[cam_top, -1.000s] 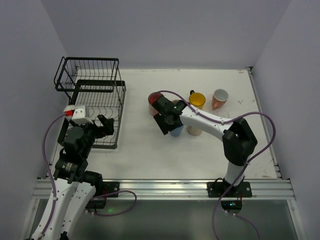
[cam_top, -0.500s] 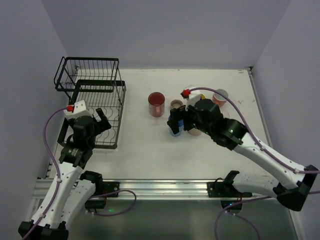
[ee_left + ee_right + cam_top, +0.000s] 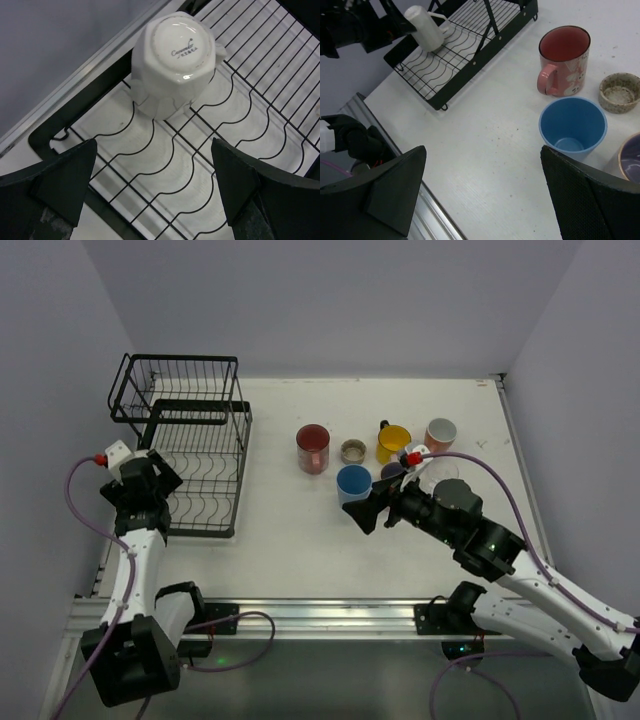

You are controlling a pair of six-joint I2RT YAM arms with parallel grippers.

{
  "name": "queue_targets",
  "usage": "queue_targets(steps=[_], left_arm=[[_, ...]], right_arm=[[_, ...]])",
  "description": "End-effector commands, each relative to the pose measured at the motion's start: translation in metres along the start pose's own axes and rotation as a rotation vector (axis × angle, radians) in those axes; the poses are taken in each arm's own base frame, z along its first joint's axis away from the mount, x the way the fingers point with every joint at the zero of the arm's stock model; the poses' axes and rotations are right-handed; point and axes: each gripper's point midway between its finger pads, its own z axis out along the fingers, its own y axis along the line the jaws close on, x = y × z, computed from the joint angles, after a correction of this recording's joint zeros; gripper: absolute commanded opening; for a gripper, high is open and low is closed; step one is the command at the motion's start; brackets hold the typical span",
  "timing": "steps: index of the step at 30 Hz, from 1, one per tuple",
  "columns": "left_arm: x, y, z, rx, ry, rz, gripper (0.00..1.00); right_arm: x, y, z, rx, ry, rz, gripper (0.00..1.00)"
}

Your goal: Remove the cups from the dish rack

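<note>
Several cups stand on the white desk (image 3: 290, 540) to the right of the dish rack (image 3: 195, 450). The pink mug (image 3: 313, 447) is nearest the rack. Further right of it come a small speckled cup (image 3: 353, 450), a yellow mug (image 3: 393, 441) and a salmon-orange cup (image 3: 440, 432). The blue cup (image 3: 354, 482) stands upright, right of the rack's near end, with a dark cup (image 3: 392, 471) just beyond it, partly hidden by the arm. The right claw (image 3: 362, 518) hovers beside the blue cup, on the near side, apart from it. The left claw (image 3: 143, 483) sits over the rack's near left corner.

One white cup (image 3: 172, 57) shows in the left wrist view. It is upside down on the wavy wires of the rack's lower tray, near the tray's black frame edge. The left claw is spread wide and holds nothing; both fingers (image 3: 65, 182) hang above the tray, short of the cup.

Two dark fingers (image 3: 395, 192) frame the right wrist view, wide apart and empty, above bare desk. The blue cup is clear of them, open side up. The pink mug and speckled cup stand past it, and the rack lies far off with the white cup on its tray.
</note>
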Motion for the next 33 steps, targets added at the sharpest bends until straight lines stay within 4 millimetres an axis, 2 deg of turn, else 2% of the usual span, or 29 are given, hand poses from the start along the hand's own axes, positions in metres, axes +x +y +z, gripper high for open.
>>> queue_targets(steps=[1, 7, 11, 17, 23, 33], left_arm=[[-0.031, -0.03, 0.019, 0.137, -0.12, 0.045, 1.0], [-0.037, -0.025, 0.041, 0.082, -0.126, 0.144, 1.0], [-0.045, -0.038, 0.052, 0.143, -0.122, 0.195, 1.0], [-0.045, -0.047, 0.067, 0.179, -0.121, 0.218, 1.0], [-0.038, -0.047, 0.085, 0.187, -0.095, 0.242, 1.0], [-0.037, -0.044, 0.1, 0.165, -0.119, 0.238, 1.0]], right_arm=[[-0.014, 0.018, 0.0, -0.092, -0.063, 0.017, 0.99], [-0.012, 0.029, -0.005, -0.149, -0.044, 0.022, 0.99], [-0.014, 0.033, -0.011, -0.172, -0.055, 0.025, 0.99], [-0.01, 0.038, -0.007, -0.197, -0.031, 0.029, 0.99], [-0.007, 0.04, -0.004, -0.213, -0.012, 0.025, 0.99], [-0.005, 0.046, -0.001, -0.238, 0.006, 0.029, 0.99]])
